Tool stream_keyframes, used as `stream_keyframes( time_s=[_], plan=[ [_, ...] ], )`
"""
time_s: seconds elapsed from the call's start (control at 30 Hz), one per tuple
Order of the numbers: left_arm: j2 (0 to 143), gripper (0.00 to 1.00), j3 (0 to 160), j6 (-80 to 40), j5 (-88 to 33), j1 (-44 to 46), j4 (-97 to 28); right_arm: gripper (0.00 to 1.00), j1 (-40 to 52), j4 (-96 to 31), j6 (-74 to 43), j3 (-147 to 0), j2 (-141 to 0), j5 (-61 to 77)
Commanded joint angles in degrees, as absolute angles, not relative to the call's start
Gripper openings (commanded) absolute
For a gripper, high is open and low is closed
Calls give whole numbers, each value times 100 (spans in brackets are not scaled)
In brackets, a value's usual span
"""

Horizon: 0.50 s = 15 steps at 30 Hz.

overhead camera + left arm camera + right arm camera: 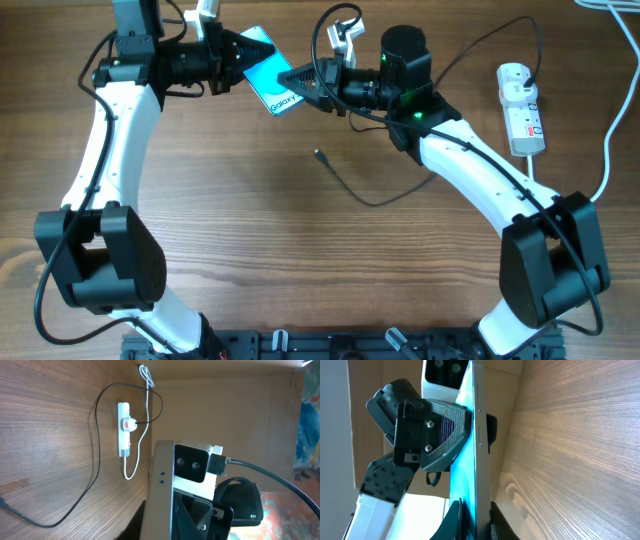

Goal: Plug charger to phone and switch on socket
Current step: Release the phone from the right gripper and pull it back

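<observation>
The phone (266, 73), turquoise face up and tilted, is held above the table at the back between both grippers. My left gripper (247, 57) is shut on its left end and my right gripper (298, 80) on its right end. In the left wrist view the phone (161, 485) shows edge-on between the fingers (160, 531). In the right wrist view the fingers (472, 522) clamp the phone's edge (473, 450). The charger's tip (318, 154) lies free on the table; its thin black cable (385, 200) runs right to the socket (521, 108), which also shows in the left wrist view (124, 430).
A thick white cord (610, 130) runs from the socket along the right edge of the wooden table (300, 260). The black cable loops behind my right arm (480, 180). A brown board wall (225, 410) stands behind the table.
</observation>
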<state>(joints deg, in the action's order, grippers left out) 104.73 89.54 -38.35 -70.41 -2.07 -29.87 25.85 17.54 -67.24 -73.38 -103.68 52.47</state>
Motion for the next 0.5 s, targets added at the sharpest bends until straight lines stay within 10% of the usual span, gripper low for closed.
stream_keyframes(
  time_s=[0.0,0.13,0.47],
  plan=[
    [10311,4,9131,-3649,-7393,84,-2891,62,2989,1452,-6018,-7164,-10650,5437],
    [10311,4,9129,-3605,-6788,84,-3361,94,2512,1745,-5693,-7166,-10624,6158],
    [10318,4,9113,-2628,-5330,84,-4847,86,1614,-652,-3417,-7166,-10224,6169]
  ],
)
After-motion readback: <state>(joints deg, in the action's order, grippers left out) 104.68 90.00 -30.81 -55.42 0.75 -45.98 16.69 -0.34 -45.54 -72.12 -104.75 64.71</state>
